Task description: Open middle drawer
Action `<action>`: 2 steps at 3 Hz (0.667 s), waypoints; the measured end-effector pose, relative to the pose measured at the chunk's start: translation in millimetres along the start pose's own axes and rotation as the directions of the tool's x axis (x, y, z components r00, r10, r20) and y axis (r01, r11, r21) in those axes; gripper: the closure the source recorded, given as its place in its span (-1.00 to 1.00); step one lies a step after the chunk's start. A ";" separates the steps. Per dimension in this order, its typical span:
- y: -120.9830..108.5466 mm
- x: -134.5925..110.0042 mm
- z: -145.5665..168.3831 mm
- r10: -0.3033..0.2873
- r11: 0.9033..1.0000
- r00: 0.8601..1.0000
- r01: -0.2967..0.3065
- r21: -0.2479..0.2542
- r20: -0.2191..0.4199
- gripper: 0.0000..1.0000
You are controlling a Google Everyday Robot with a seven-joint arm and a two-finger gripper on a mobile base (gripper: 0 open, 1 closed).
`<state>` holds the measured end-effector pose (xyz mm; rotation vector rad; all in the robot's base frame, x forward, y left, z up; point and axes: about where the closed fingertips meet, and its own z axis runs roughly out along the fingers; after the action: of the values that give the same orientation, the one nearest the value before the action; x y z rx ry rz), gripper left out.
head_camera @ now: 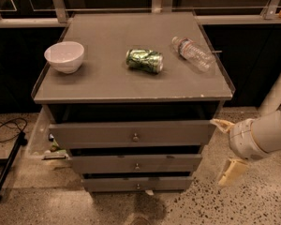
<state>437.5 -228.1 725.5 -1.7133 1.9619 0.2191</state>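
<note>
The grey cabinet has three stacked drawers, all slightly pulled out. The middle drawer point(136, 164) has a low flat grey front with a small round metal knob point(136, 166) at its centre. The taller top drawer point(131, 134) sits above it and the narrow bottom drawer point(137, 183) below. My gripper point(227, 149) is at the right of the cabinet, level with the top and middle drawers. Its two pale fingers point(232, 170) stand apart, holding nothing. It touches no drawer.
On the cabinet top point(107, 81) stand a white bowl point(64, 56), a crushed green can point(144, 60) and a clear plastic bottle point(193, 53) lying on its side. A black cable point(7, 128) and a stand lie on the floor at left. Speckled floor lies in front.
</note>
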 end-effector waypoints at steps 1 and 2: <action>2.9 -3.0 19.4 -0.005 1.000 1.000 0.005 0.009 0.009 -1.00; 10.6 8.8 74.4 0.032 0.999 0.999 -0.032 0.009 0.032 -1.00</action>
<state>447.2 -200.5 655.8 -1.6638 1.9651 0.2465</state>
